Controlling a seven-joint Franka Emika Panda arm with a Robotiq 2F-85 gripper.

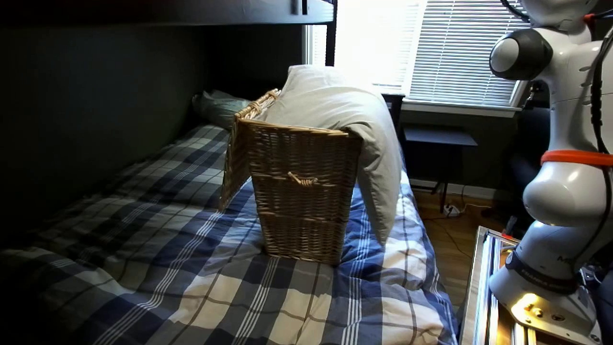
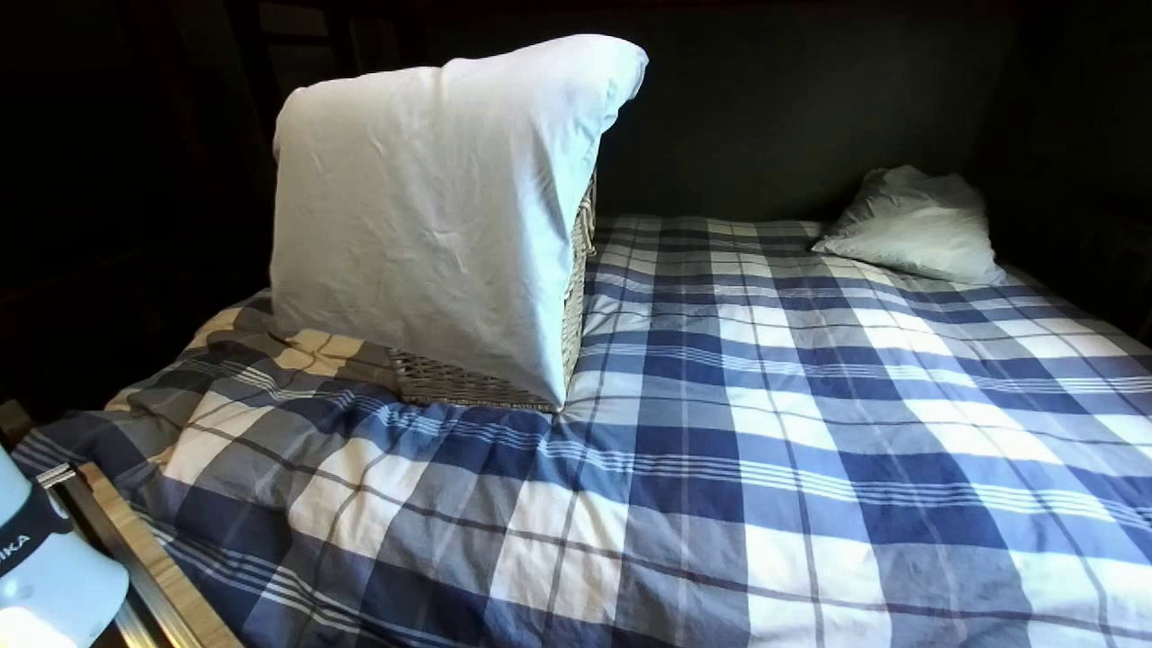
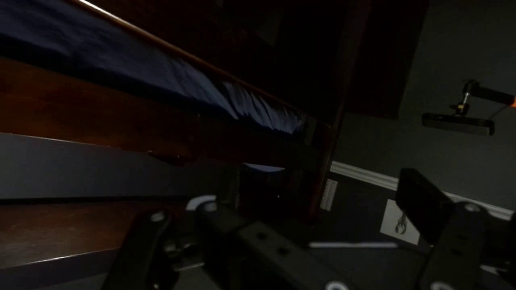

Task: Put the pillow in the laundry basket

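Observation:
The white pillow (image 1: 330,100) is draped over the top of the tan wicker laundry basket (image 1: 301,196). Part of it rests in or on the opening, and a long part hangs outside the basket's robot-facing side. Its lower corner reaches almost to the bed. In an exterior view the pillow (image 2: 423,216) hides most of the basket, leaving a lower wicker strip (image 2: 459,382) and one edge in sight. The gripper (image 3: 308,191) shows only in the dark wrist view, fingers wide apart with nothing between them. The pillow and basket are out of the wrist view.
The basket stands on a blue-and-white plaid bed (image 1: 215,287); its woven lid (image 1: 234,163) hangs open. Another pillow (image 2: 909,225) lies in the bed's far corner. An upper bunk (image 1: 191,12) overhangs the bed. The robot arm (image 1: 560,191) stands on a bedside stand. A dark table (image 1: 438,135) is near the window.

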